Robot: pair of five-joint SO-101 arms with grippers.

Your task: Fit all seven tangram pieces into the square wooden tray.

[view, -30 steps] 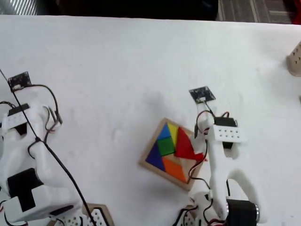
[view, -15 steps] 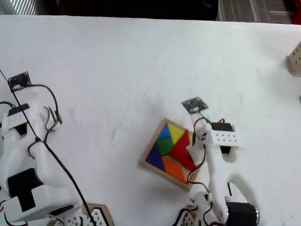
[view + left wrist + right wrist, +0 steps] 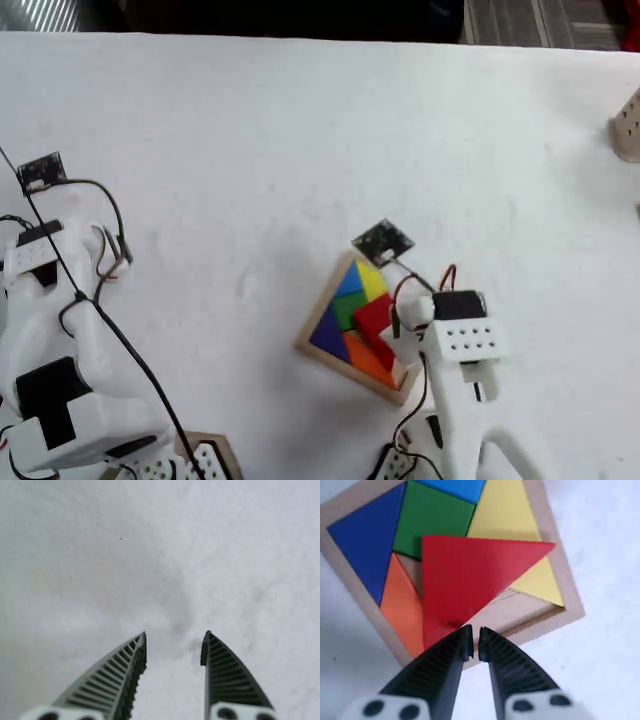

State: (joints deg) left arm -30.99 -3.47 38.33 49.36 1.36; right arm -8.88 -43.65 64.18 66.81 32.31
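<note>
Right gripper [image 3: 474, 642] is clenched almost fully, with just a slit between its jaws and nothing visibly caught in it. Its tips sit against the long edge of the red triangle [image 3: 465, 575], more like a nudge than a grasp.

That triangle is the piece left to settle. It lies skewed over the square wooden tray [image 3: 570, 615], overlapping the orange piece [image 3: 402, 610] and the yellow triangle [image 3: 502, 510], with bare tray floor showing beside it. The blue triangle [image 3: 367, 535], green square [image 3: 432, 515] and light blue piece [image 3: 455, 486] look seated flat. Six colours can be counted; whether a seventh piece is in place I cannot tell.

The task looks nearly finished: the red triangle needs turning and sliding into the gap.

Left gripper [image 3: 172, 640] is released, jaws apart, empty over the bare white counter [image 3: 150, 555], well apart from the tray.
</note>
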